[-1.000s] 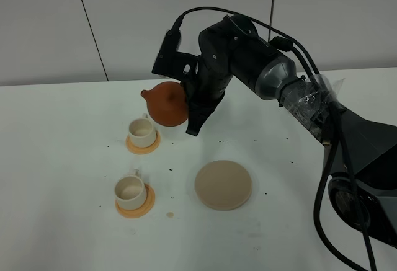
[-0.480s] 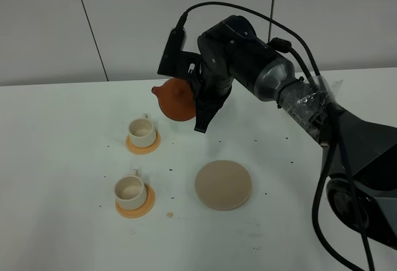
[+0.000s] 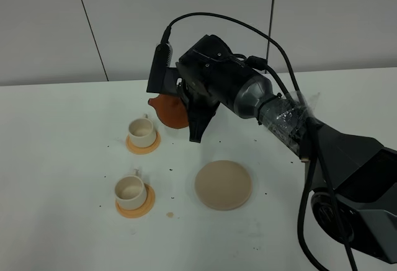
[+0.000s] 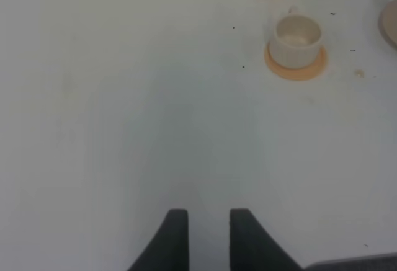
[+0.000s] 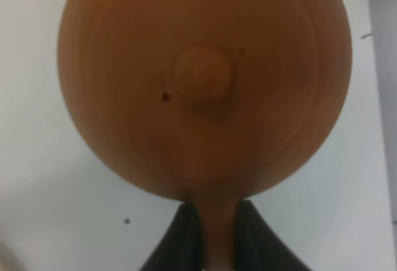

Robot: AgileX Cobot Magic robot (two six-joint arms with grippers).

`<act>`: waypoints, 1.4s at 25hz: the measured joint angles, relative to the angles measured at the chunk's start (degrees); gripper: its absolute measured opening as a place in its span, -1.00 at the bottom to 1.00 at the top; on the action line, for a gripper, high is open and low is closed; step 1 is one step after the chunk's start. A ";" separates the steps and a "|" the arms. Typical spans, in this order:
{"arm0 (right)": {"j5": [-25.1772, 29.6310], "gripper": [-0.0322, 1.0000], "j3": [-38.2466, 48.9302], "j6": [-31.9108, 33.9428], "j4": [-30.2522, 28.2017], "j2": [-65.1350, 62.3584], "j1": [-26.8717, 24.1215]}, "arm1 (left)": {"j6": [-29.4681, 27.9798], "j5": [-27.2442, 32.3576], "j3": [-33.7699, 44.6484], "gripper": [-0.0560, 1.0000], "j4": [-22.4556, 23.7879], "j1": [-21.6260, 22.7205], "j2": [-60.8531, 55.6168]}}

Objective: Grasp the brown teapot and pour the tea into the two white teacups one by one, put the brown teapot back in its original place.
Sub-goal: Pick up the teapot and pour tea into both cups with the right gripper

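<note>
White table (image 3: 62,159) scene. Idling with left gripper (image 4: 208,237), jaws slightly parted, empty. Noting nearer teacup (image 3: 129,188) and beige disc (image 3: 224,185) in front. Clamping brown teapot (image 3: 170,111) by its handle in right gripper (image 5: 217,231), aloft just behind far teacup (image 3: 141,131). Probably needing spout centred over that rim, tipping slowly, avoiding drips.
</note>
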 joint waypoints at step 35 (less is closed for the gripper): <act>-0.86 -0.75 0.00 5.21 -14.97 1.09 5.75 | 0.00 0.00 0.00 -0.45 0.00 0.00 0.00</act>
